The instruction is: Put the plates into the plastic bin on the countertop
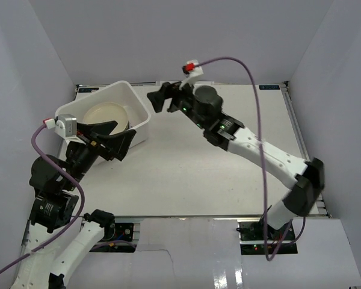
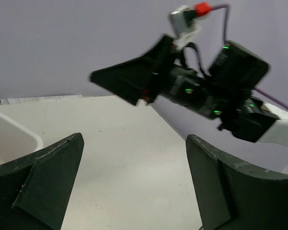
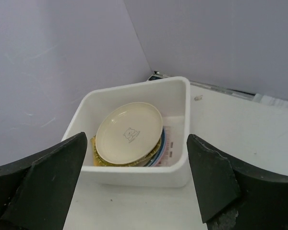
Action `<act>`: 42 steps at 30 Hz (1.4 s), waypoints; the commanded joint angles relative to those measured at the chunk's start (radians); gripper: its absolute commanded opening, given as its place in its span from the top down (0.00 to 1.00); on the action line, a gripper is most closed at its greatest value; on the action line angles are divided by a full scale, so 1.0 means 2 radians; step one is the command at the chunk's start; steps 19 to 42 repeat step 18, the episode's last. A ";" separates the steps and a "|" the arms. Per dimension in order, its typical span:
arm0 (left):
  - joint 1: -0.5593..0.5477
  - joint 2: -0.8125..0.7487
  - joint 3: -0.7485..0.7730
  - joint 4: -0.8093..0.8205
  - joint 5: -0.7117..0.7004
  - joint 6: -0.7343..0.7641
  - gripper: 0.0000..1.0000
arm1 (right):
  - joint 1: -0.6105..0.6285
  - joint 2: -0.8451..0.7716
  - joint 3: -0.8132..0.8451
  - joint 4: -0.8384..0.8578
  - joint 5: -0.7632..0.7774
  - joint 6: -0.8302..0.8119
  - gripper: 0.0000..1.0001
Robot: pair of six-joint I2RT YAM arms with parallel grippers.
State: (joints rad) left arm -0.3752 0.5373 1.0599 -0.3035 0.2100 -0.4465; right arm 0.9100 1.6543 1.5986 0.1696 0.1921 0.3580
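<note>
2 sets of fingers spread wide, empty: left gripper (image 1: 113,136) and right gripper (image 1: 161,96) sit near the bin (image 1: 108,95), upper left, plates (image 1: 105,117) stacked inside.

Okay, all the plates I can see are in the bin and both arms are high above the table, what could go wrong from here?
1. The left gripper, jaws open, hangs much higher than the near wall of the plastic bin; a careless move down could shove the bin or hook its rim.
2. The right gripper, jaws open, faces the left one at close range; they might collide when retreating.
3. The cream plate tops an uneven stack; a knock could shift it.
</note>
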 commanded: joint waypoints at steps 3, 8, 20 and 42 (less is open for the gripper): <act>-0.001 -0.017 -0.025 -0.031 0.024 -0.008 0.02 | -0.001 -0.209 -0.256 0.060 0.120 -0.105 0.10; -0.001 -0.033 -0.080 -0.058 0.018 -0.025 0.02 | 0.000 -0.417 -0.442 0.022 0.178 -0.095 0.10; -0.001 -0.006 -0.118 -0.030 0.040 -0.032 0.02 | -0.001 -0.553 -0.538 -0.017 0.205 -0.085 0.10; -0.001 -0.006 -0.118 -0.030 0.040 -0.032 0.02 | -0.001 -0.553 -0.538 -0.017 0.205 -0.085 0.10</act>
